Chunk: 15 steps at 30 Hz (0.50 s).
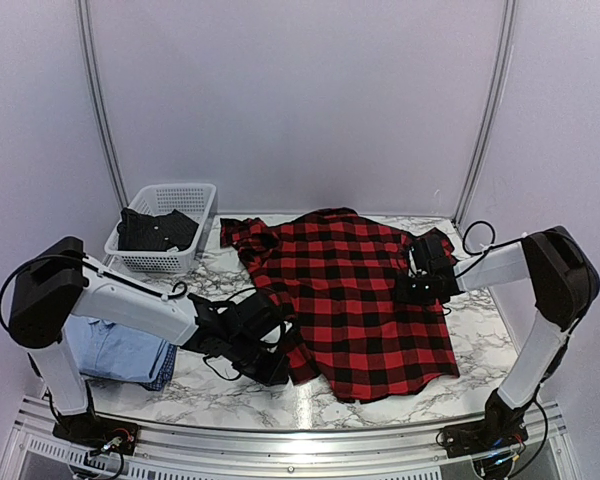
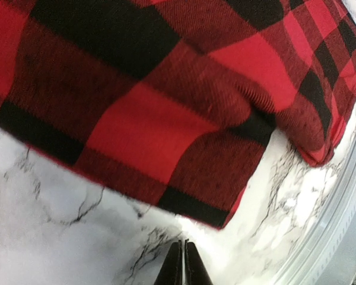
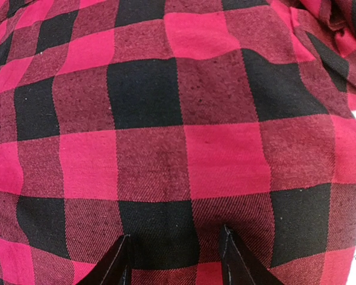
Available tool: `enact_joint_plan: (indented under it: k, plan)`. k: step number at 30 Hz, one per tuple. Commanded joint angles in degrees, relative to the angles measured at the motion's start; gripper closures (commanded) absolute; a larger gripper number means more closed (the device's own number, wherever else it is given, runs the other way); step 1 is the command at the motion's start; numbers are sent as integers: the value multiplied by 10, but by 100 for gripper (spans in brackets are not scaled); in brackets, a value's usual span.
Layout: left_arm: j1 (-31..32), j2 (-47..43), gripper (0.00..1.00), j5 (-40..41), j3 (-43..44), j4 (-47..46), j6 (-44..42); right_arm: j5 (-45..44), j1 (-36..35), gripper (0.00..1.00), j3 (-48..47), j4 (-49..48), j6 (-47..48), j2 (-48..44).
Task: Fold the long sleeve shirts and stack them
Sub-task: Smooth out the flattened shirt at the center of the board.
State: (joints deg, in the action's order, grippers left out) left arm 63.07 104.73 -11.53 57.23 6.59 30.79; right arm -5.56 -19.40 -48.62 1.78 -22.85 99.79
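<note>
The red-and-black check flannel shirt (image 1: 355, 300) lies spread flat in the middle of the marble table. My left gripper (image 1: 278, 362) is at its lower left edge. In the left wrist view the left gripper (image 2: 183, 244) is shut with nothing between its fingers, and the shirt's hem (image 2: 190, 205) lies just ahead of the tips on bare marble. My right gripper (image 1: 421, 284) is over the shirt's right side. Seen from the right wrist, the right gripper (image 3: 175, 234) stands open, fingers spread above flat check fabric (image 3: 184, 119). The light blue shirt (image 1: 115, 350) lies folded at the left, partly behind the left arm.
A white mesh basket (image 1: 187, 194) holding dark clothing stands at the back left. A metal rail (image 1: 300, 435) runs along the table's near edge. White walls close the back and sides.
</note>
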Motion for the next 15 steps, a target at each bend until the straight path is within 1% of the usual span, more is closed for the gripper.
enact_joint_plan:
  k: [1, 4, 7, 10, 15]
  plan:
    - [4, -47, 95, 13, -57, 41, 11, -4, 14, 51, 15, 36, -5, 4]
    - [4, -66, 95, 17, -80, 53, 16, -3, 14, 51, 27, 34, -7, -8]
    - [4, -85, 95, 22, -85, 57, 22, -2, 14, 51, 39, 36, -7, -22]
    - [4, -81, 93, 35, -52, 57, 13, 2, 12, 51, 43, 39, -6, -35]
    - [4, -23, 93, 42, 32, 55, -5, -9, -1, 51, 25, 59, -2, -50]
